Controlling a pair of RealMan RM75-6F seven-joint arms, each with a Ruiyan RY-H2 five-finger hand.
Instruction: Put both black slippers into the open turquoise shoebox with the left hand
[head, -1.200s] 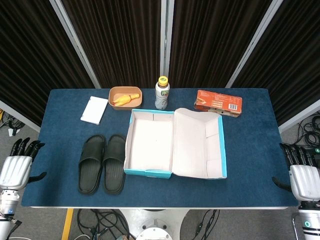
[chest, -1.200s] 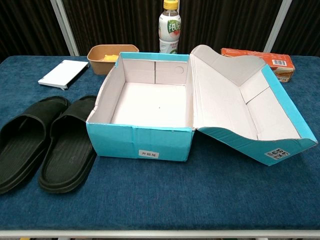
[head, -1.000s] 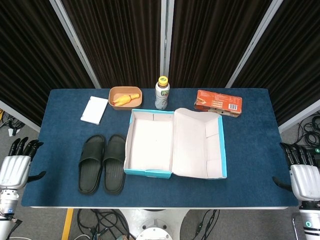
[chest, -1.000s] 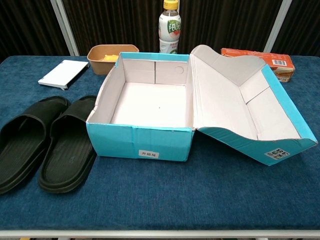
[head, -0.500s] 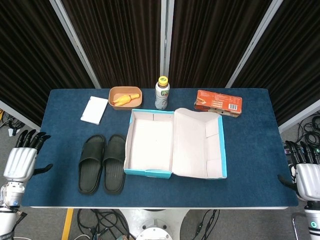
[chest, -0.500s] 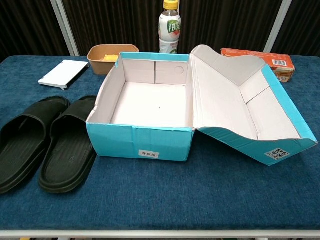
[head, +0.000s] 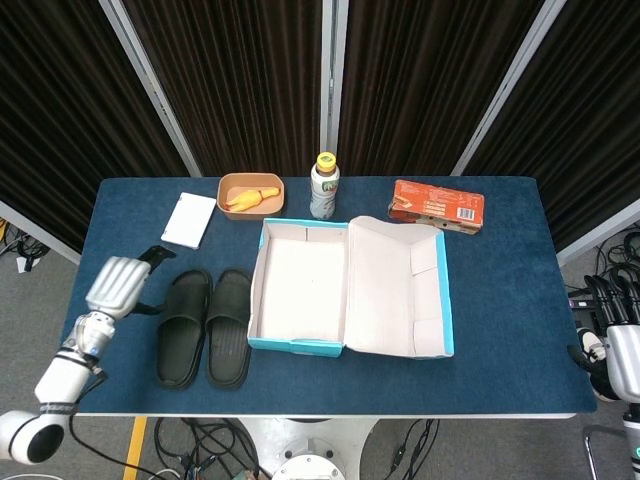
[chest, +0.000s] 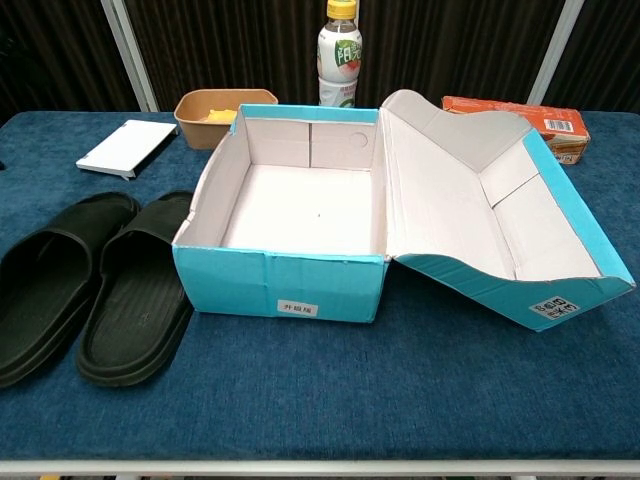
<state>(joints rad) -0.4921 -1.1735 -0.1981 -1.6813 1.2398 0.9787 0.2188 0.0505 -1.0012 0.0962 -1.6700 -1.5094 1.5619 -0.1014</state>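
The silver left hand (head: 117, 283) is hovering over the table's left edge, holding nothing, though its fingers are hard to make out. Just to its right, the two black rubber slippers (head: 205, 327) are lying beside the open turquoise cardboard shoebox (head: 300, 345). The right hand (head: 618, 352) is showing partly cut off, fingers apart.
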